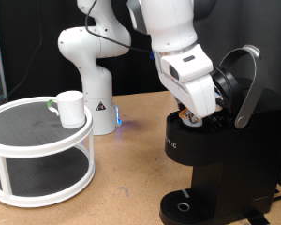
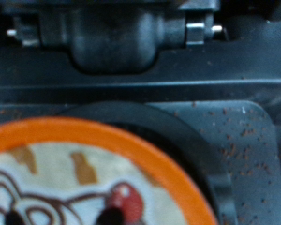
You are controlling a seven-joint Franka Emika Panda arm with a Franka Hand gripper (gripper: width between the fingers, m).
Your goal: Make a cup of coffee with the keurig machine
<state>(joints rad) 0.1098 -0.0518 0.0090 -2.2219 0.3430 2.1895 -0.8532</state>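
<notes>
— Where's the coffee machine (image 1: pixel 211 150) in all this?

— At the exterior view's right, black and tall, lid (image 1: pixel 236 82) tipped up and back, so the pod chamber is exposed. The arm's pincer (image 1: pixel 192 111) is pushed right down into that opening.

— Holding anything?

— Can't tell. Its fingers are buried in the chamber from outside. The wrist view shows a pod (image 2: pixel 84 183) up close, orange rim and a printed top, sitting in the dark holder (image 2: pixel 229 122), which I'd guess is why the hand is there. Whether the fingers are closed on it or apart isn't visible.

— And the cup (image 1: pixel 72 108)?

— White mug, well apart from the machine, on the top tier of a round two-level stand (image 1: pixel 28 141) at the exterior view's left. Nothing sits on the drip tray (image 1: pixel 184 204) yet, so brewing looks some way off. The stand and the machine share the brown surface (image 1: pixel 126 178).
</notes>
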